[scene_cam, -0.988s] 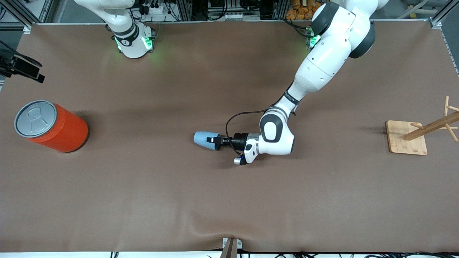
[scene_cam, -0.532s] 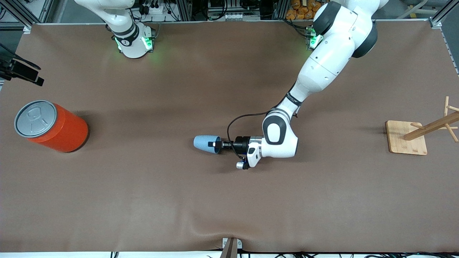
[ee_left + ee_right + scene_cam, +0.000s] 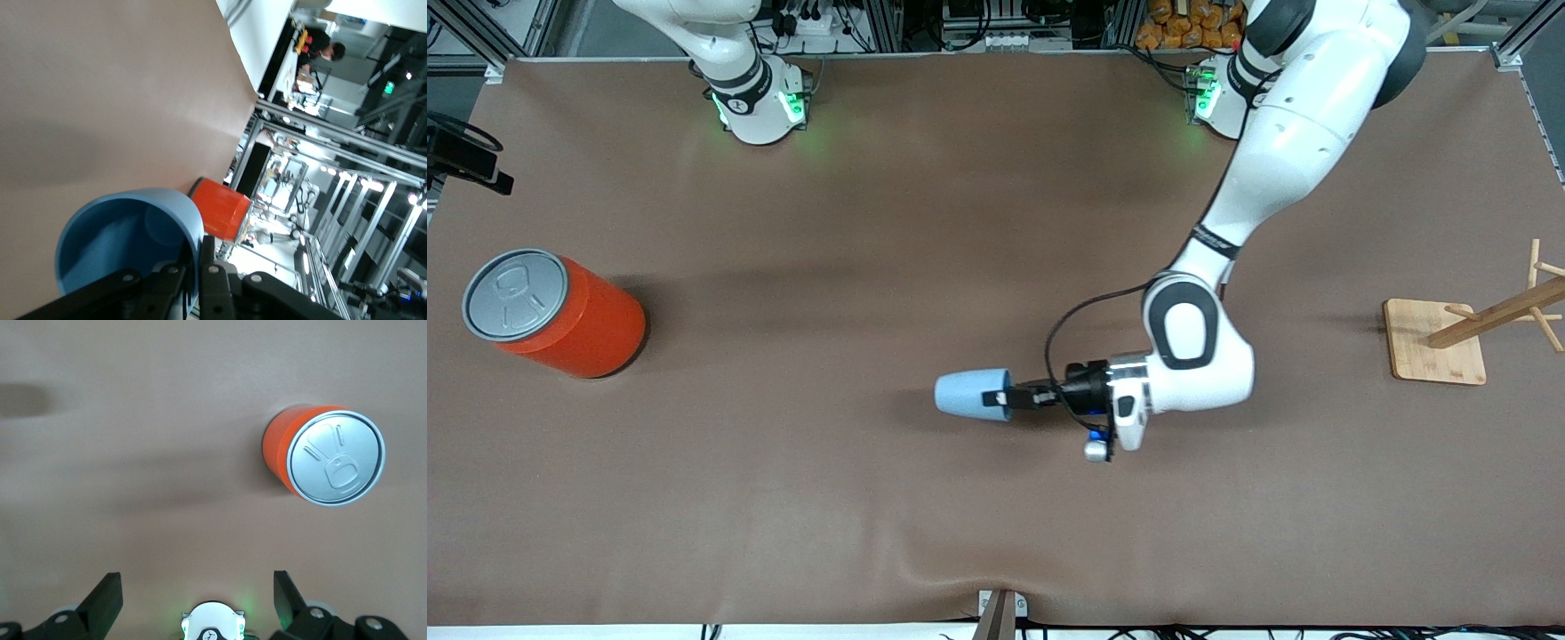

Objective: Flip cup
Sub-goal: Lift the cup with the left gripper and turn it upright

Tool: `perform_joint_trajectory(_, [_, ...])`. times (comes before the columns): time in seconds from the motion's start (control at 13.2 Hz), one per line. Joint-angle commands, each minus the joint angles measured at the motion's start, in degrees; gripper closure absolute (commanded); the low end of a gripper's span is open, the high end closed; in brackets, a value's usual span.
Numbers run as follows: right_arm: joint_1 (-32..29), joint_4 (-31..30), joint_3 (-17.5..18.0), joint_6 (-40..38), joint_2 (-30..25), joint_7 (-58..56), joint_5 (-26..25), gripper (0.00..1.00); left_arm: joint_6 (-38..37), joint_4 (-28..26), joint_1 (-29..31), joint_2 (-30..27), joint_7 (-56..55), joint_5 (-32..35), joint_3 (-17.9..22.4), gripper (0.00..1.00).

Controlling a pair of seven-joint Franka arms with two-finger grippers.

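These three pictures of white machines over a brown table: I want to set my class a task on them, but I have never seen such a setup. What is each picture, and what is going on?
You see two robot arms bolted along one edge of a brown table. The wide picture comes from a high camera facing them. The other two come from small cameras on each arm's wrist.

The left gripper is shut on the rim of a small light-blue cup and holds it sideways, mouth toward the arm, above the middle of the table. Its wrist camera looks into the cup's mouth.

The right gripper is open, up over the table, waiting at its arm's end; its camera looks down on an orange can with a grey lid. A wooden rack stands toward the left arm's end.
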Motion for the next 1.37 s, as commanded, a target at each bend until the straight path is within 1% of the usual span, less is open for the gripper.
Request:
perform_joint_trajectory(0.0, [3.70,-0.22,-1.47,0.71,-0.46,2.12,-0.19,0.00,0.28,-3.32,3.58,-4.93,-6.63,5.82,0.03,1.00])
perform_joint_trajectory(0.08, [5.28,-0.13,-3.31,0.89,-0.46,4.76,-0.02,0.00,0.54,-5.24,4.55,-7.83,-9.18,7.32,0.99,1.00])
perform_joint_trajectory(0.15, [6.34,-0.13,-4.63,0.89,-0.46,5.83,0.33,0.00,0.54,-7.00,4.91,-10.20,-10.43,10.47,3.26,1.00])
perform_joint_trajectory(0.23, [6.44,-0.13,-5.08,0.89,-0.46,5.92,0.77,0.00,0.54,-9.10,5.35,-12.58,-11.22,14.24,4.50,1.00])
perform_joint_trajectory(0.53, [6.53,-0.05,-5.26,0.97,-0.46,6.01,0.77,0.00,0.19,-15.09,11.31,-17.08,-11.32,31.19,4.87,1.00])
perform_joint_trajectory(0.76, [6.53,-0.04,-5.26,0.98,-0.46,6.10,0.77,0.00,0.63,-19.75,15.88,-19.97,-10.79,47.53,4.87,1.00])
perform_joint_trajectory(0.91, [6.53,-0.04,-5.26,0.89,-0.46,6.01,0.69,0.00,0.72,-23.52,16.77,-22.52,-10.79,57.04,4.87,1.00])
perform_joint_trajectory(0.99, [6.53,0.04,-5.17,0.89,-0.46,6.10,0.69,0.00,2.28,-26.67,16.95,-24.27,-10.88,59.95,4.95,1.00])
perform_joint_trajectory(1.06, [6.53,0.13,-5.08,0.80,-0.46,6.10,0.77,0.00,6.82,-31.05,16.95,-26.21,-11.05,62.42,4.95,1.00])
perform_joint_trajectory(1.14, [6.53,0.13,-4.91,0.45,-0.46,6.36,0.86,0.00,14.53,-36.06,17.13,-27.62,-11.32,64.18,4.95,1.00])
perform_joint_trajectory(1.22, [6.53,0.13,-4.65,0.19,-0.46,7.23,0.95,0.00,19.39,-39.24,17.56,-27.80,-11.23,65.85,4.95,1.00])
perform_joint_trajectory(1.29, [6.53,0.13,-4.64,0.27,-0.46,8.29,1.04,0.00,19.53,-40.06,17.65,-27.63,-11.32,68.05,4.95,1.00])
